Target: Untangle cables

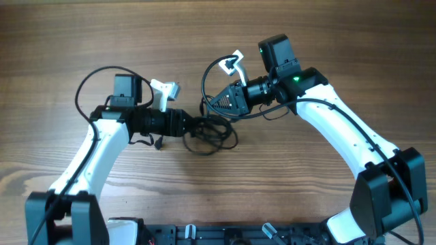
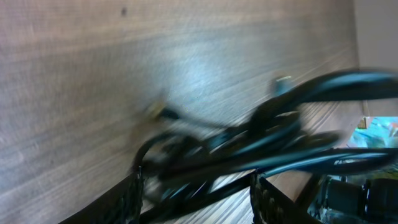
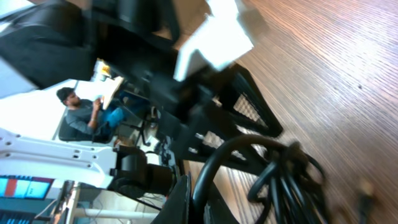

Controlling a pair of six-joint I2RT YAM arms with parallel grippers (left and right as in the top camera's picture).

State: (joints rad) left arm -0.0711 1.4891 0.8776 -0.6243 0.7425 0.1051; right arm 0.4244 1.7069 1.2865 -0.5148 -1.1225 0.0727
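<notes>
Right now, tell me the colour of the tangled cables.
The cables are black; the overhead view shows it best, against the wooden table.

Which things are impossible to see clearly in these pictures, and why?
- Left wrist view: motion blur hides how the cables cross, and whether the left gripper grips them.
- Overhead: plug ends too small; the right gripper covers part of the cables.
- Right wrist view: right gripper cut off by the bottom edge, so what it holds is unclear.
</notes>
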